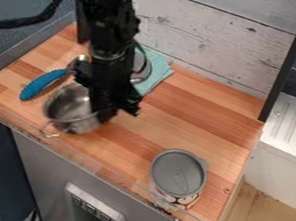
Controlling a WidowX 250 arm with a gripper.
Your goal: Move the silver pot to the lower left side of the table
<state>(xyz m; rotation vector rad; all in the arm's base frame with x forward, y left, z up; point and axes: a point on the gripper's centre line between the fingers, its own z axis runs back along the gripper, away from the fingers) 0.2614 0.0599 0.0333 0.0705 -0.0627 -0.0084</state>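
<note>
The black gripper is hanging at the right side of the silver pot, its lower end overlapping the rim. Whether it is clamping the pot or standing apart I cannot tell, since the dark parts are merging and the arm is covering the pot's upper right. The pot is sitting upright, toward the left front of the wooden table, its outline blurring and a loop handle jutting out at the front. Just behind the pot, a blue-handled utensil is lying at a slant, its metal end disappearing behind the arm. On the arm's other side, part of a round metal item is showing beside a turquoise cloth; the arm is hiding too much of the item to name it. Well apart, near the front right, a can is standing upright, its grey lid facing up and its printed side mostly hidden below.
</note>
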